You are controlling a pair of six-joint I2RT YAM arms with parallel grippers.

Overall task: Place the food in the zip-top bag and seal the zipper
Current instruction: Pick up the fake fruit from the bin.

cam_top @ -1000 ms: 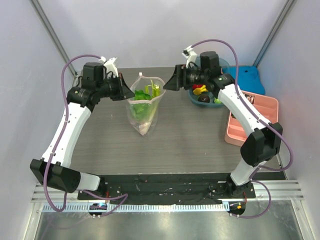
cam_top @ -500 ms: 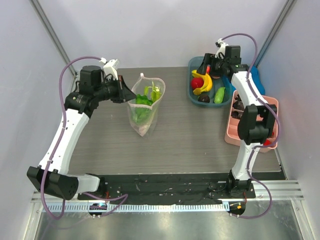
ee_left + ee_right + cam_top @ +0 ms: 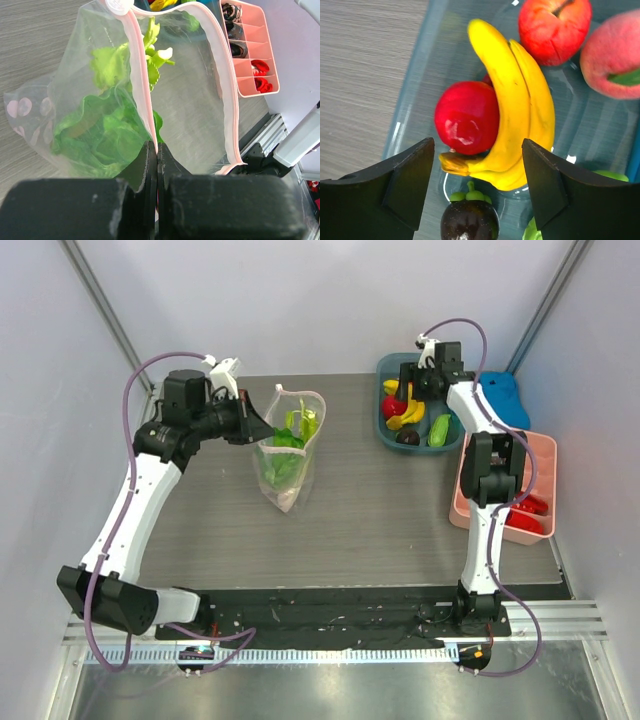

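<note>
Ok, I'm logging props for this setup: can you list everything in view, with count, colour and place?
zip-top bag: one, clear, pink zipper, mid-table, mouth open
lettuce: one, green, in bag
stalk: one, white-green, in bag
bin: one, teal, far right
bananas: one bunch, yellow, in bin
red round fruit: one, red, against bananas
apple: one, red, in bin
peach: one, pink, in bin
dark fruit: one, purple-black, in bin
green item: one, green, in bin
tray: one, pink, right edge
left gripper: one, black, shut on zipper
right gripper: one, black, open above bin
</note>
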